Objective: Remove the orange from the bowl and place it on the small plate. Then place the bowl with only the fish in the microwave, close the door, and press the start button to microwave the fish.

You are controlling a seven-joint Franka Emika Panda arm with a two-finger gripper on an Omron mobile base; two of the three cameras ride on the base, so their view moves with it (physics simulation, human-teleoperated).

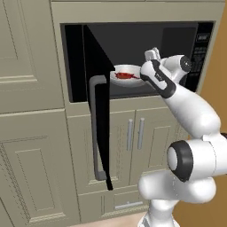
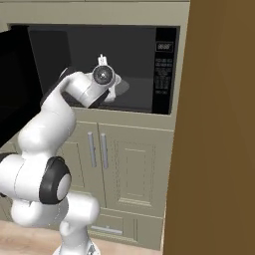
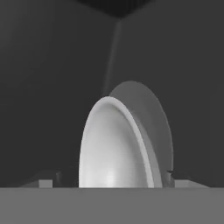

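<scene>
Bowl: the bowl (image 1: 127, 74) sits on the floor of the microwave (image 1: 133, 57) cavity, toward the middle; in the hand view its pale rim (image 3: 114, 144) stands right in front of me.
Fish: the fish (image 1: 123, 76) lies inside the bowl — small, red, loose, nothing pinning it.
My gripper: my gripper (image 3: 114, 181) is at the bowl's near edge; I cannot tell from these pictures whether my fingers stand apart or are clamped on the rim.
How the bowl handles: I judge it stiff, smooth and fairly light — a slick rim is the only good place to pinch, and a one-sided pinch would let it tilt.
How the fish handles: likely to slide if the bowl tips, so keep the bowl level.
Door: the door (image 1: 98, 111) stands swung wide open to the left, its bar handle (image 1: 95, 128) facing away from me.
Where to take hold next: I would push on the door's outer face or near the handle; it looks rigid and should swing freely.
Risk: pulling my hand out carelessly could drag the bowl toward the cavity's edge.
</scene>
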